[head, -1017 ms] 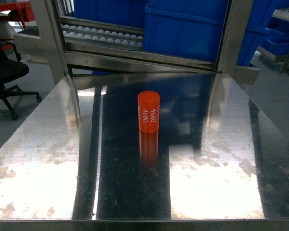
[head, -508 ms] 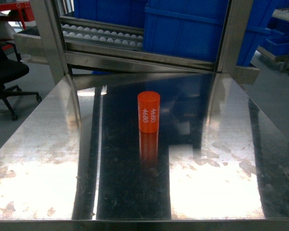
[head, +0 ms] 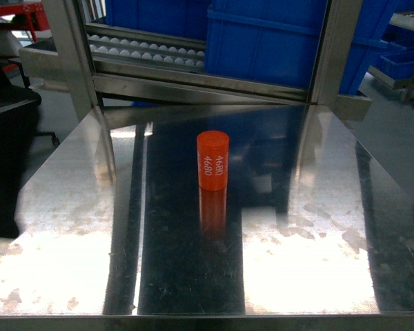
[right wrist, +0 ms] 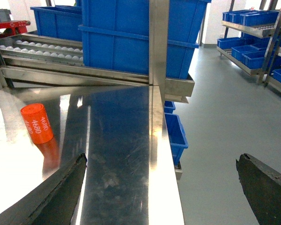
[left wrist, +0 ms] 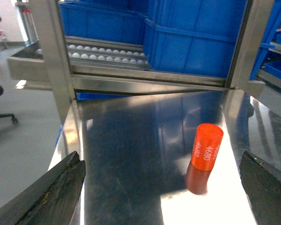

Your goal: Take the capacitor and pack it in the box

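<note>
Left wrist view puts the small orange cylindrical capacitor (left wrist: 206,147) ahead of the left gripper (left wrist: 164,197) and somewhat to the right of the midline between its two dark fingers (left wrist: 51,194), which stand wide apart at the bottom corners of that view with nothing between them. It stands upright on the shiny stainless-steel table (left wrist: 131,140), long axis vertical, flat top up, its reflection spreading beneath it.

From the head view the capacitor (head: 212,161) sits near the middle of the table (head: 76,207), well apart from every edge, with the blue plastic bins (head: 262,41) on the steel roller rack (head: 145,52) behind it. White digits reading 4680 run lengthwise down its side, printed twice; the body looks smooth and rigid. A dark shape intrudes at the left edge here; what it is cannot be told. No pink tub shows in any view.

Seen from the right wrist, the capacitor (right wrist: 37,123) lies far off to the left, while the right gripper (right wrist: 161,201), jaws also spread wide and empty, points along the table's right edge toward the floor. The left arm looks nearer and better lined up for a side-on grasp across the cylinder.
</note>
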Available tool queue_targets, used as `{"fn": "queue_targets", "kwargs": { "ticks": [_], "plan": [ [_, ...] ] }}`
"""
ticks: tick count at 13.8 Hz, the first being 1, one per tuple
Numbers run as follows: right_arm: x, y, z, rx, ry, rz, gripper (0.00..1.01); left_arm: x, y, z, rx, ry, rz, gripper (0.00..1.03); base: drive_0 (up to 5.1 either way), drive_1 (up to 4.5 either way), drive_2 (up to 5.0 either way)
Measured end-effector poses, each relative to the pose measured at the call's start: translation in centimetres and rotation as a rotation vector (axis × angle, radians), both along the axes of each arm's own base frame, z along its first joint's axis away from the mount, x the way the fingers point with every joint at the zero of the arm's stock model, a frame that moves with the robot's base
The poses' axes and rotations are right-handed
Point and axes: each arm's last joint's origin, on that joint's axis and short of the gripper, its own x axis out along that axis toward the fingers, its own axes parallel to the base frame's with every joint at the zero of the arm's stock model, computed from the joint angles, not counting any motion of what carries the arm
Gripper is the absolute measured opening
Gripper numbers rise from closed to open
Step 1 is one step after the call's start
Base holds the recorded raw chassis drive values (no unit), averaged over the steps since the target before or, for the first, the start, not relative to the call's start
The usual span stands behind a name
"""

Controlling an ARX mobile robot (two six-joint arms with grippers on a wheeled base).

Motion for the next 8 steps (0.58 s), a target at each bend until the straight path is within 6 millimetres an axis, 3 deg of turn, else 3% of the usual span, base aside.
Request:
{"fn": "queue_targets", "kwargs": {
  "ticks": [4,5,8],
  "plan": [
    [0.0,0.0,0.0,0.000,0.000,0.000,0.98,11.3,-2.9,-3.5,0.126,0.156,-0.244,0.98,0.0,0.00,0.0],
    [0.0,0.0,0.0,0.000,0.000,0.000,0.98,13.8,-3.6,-3.7,0.145,0.160,-0.316,0.98,0.0,0.00,0.0],
    [0.0,0.0,0.0,0.000,0.000,0.000,0.98,17.9,-5.7,-4.2,0.186,0.205,-0.512,0.98,0.0,0.00,0.0]
  ]
}}
